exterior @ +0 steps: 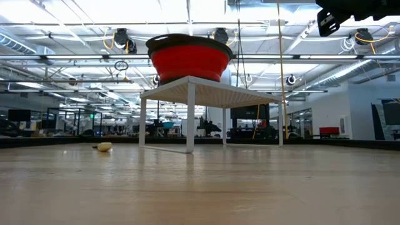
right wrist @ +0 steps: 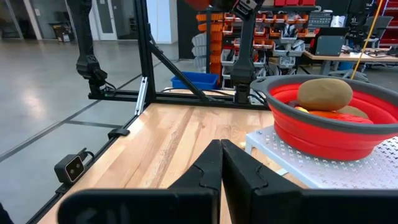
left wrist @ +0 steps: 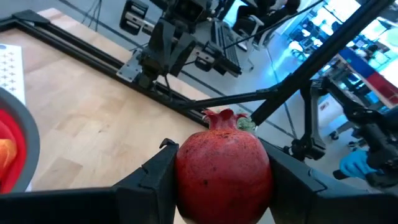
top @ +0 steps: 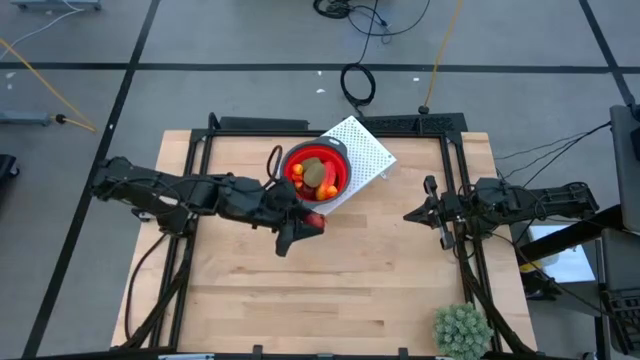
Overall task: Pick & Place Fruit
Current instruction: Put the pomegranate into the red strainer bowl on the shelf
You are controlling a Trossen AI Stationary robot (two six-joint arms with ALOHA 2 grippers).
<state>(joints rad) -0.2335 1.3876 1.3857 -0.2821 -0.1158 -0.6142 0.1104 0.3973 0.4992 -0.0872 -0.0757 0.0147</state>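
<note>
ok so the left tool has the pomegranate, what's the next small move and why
Probably carry it a little farther over the red bowl before letting go. The left tool is shut on the pomegranate, but in the high view it sits just outside the bowl's rim, beside the white stand. A release here would likely miss. The right tool waits shut at the table's right.

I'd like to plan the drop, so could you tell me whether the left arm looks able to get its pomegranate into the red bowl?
Probably yes. The left gripper, shut on the pomegranate, is right beside the red bowl, whose top is open, with nothing between them.
</note>
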